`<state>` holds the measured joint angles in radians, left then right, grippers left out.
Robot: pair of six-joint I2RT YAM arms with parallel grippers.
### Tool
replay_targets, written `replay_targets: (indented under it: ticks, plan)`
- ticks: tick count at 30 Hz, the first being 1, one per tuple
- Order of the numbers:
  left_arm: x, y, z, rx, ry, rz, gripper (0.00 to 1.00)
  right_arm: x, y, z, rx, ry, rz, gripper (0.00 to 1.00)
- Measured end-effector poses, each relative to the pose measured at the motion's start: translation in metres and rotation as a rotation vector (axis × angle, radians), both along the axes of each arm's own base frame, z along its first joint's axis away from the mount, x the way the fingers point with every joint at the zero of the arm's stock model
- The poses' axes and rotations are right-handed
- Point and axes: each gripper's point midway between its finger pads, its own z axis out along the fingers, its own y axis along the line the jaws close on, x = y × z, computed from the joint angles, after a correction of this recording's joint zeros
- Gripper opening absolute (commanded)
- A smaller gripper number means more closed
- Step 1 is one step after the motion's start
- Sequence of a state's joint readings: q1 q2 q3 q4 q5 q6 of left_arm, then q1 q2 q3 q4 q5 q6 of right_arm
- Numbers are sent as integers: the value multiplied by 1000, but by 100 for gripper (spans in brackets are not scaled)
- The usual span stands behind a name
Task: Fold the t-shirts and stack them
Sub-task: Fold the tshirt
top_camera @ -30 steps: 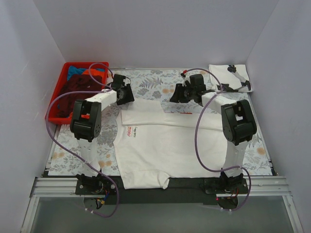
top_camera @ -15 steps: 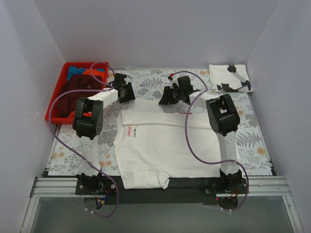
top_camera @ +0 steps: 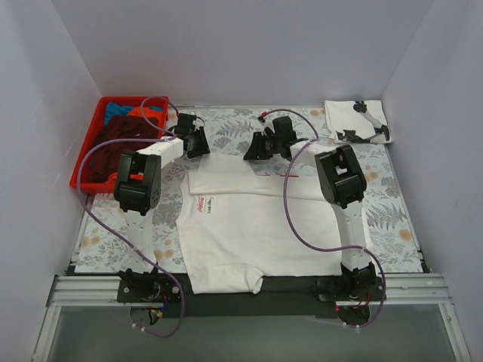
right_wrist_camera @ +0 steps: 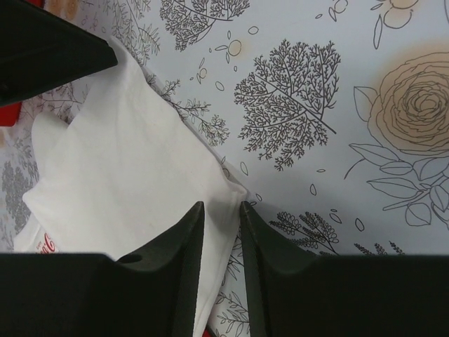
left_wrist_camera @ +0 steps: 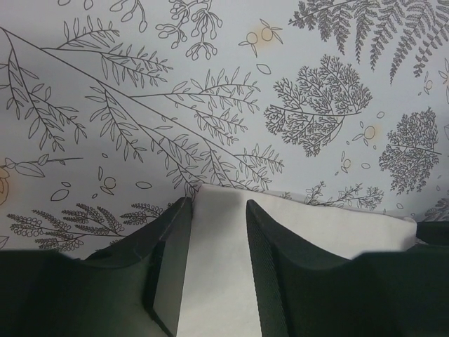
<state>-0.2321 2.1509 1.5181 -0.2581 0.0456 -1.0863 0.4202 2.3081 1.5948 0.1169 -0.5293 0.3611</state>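
Observation:
A white t-shirt (top_camera: pixel 249 222) with a small red chest logo lies flat in the middle of the table, its far part folded over. My left gripper (top_camera: pixel 198 143) is at the shirt's far left corner. In the left wrist view (left_wrist_camera: pixel 217 203) its jaws are closing on white cloth (left_wrist_camera: pixel 210 267). My right gripper (top_camera: pixel 255 148) is at the far edge near the middle. In the right wrist view (right_wrist_camera: pixel 222 206) it is closing on a corner of the white cloth (right_wrist_camera: pixel 126 175). A folded white t-shirt with black print (top_camera: pixel 357 121) lies at the far right.
A red plastic crate (top_camera: pixel 84 162) stands at the far left with maroon (top_camera: pixel 121 136), blue (top_camera: pixel 119 111) and orange (top_camera: pixel 149 115) cloth in it. The floral tablecloth (top_camera: pixel 234 124) covers the table. White walls enclose three sides.
My right gripper has moved left along the shirt's far edge, from near the right side towards the middle. My left gripper has shifted slightly farther away.

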Motion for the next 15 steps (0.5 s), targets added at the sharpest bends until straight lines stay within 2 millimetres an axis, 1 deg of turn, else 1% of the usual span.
replay_targets:
  ticks: [1, 3, 4, 5, 7, 8, 11, 15]
  plan:
    - [0, 0, 0, 0, 0, 0, 33, 0, 0, 0, 1, 2, -1, 31]
    - [1, 0, -1, -1, -1, 1, 31, 1, 1, -1, 3, 2, -1, 25]
    - [1, 0, -1, -1, -2, 1, 27, 1, 1, -2, 3, 3, -2, 23]
    - [1, 0, -1, -2, -1, 1, 25, 0, 1, -2, 3, 6, -1, 17]
    - [1, 0, -1, -2, -1, 1, 21, 0, 2, -4, 3, 8, -1, 10]
    - [1, 0, -2, -2, 0, 1, 15, 1, 2, -5, 5, 11, 0, 2]
    - [0, 0, -4, -2, 4, -3, 0, 1, 3, -5, 9, 12, 4, 1]
    - [0, -1, -4, -2, 3, -8, 0, 0, 4, -4, 12, 13, 9, 1]
